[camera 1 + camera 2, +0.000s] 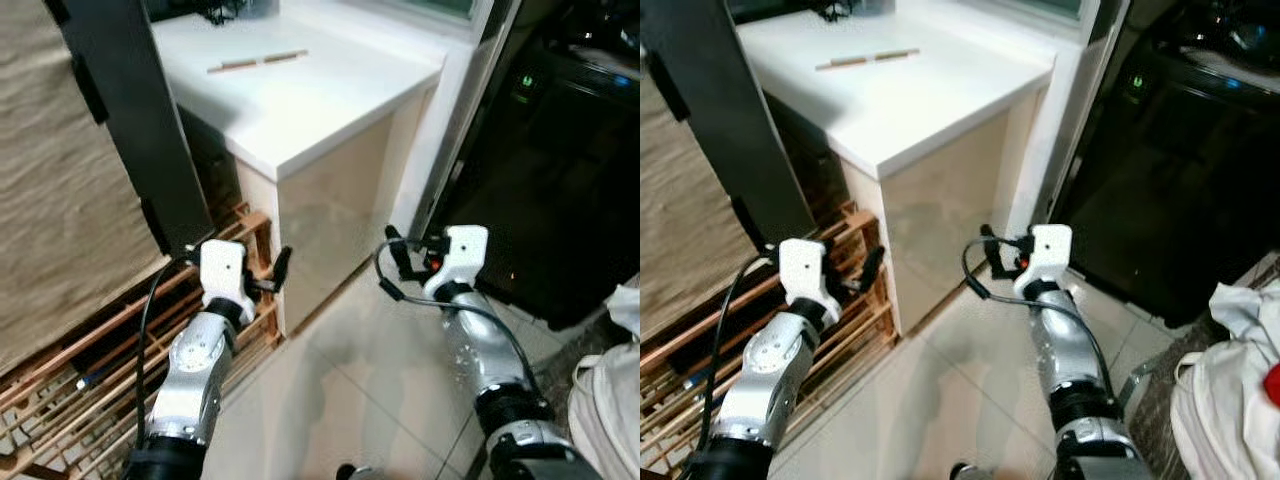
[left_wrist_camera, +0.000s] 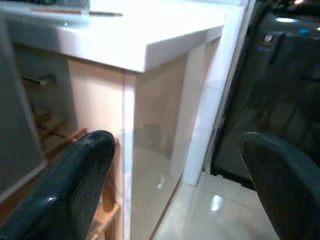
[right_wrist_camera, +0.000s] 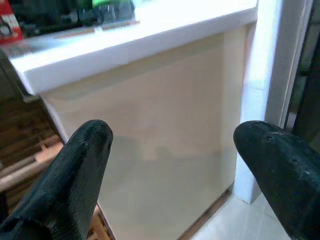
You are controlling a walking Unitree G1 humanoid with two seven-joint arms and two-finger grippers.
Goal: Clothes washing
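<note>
A heap of white laundry (image 1: pixel 1225 390) lies at the lower right, beside my right arm. A dark appliance (image 1: pixel 560 170) with a small green light (image 1: pixel 523 85) stands at the right, behind a white door frame. My left gripper (image 1: pixel 240 258) is held low before the corner of a white-topped cabinet (image 1: pixel 300 100); its fingers (image 2: pixel 75 180) are spread wide with nothing between them. My right gripper (image 1: pixel 440 245) hovers over the floor between the cabinet and the appliance, open and empty, its fingers (image 3: pixel 75 165) facing the cabinet's beige side.
Two thin wooden sticks (image 1: pixel 257 62) lie on the cabinet top. A slatted wooden rack (image 1: pixel 90 380) sits low at the left, under a leaning dark panel (image 1: pixel 130 120) and a beige textured wall (image 1: pixel 50 200). Glossy pale floor tiles (image 1: pixel 340 390) stretch between my arms.
</note>
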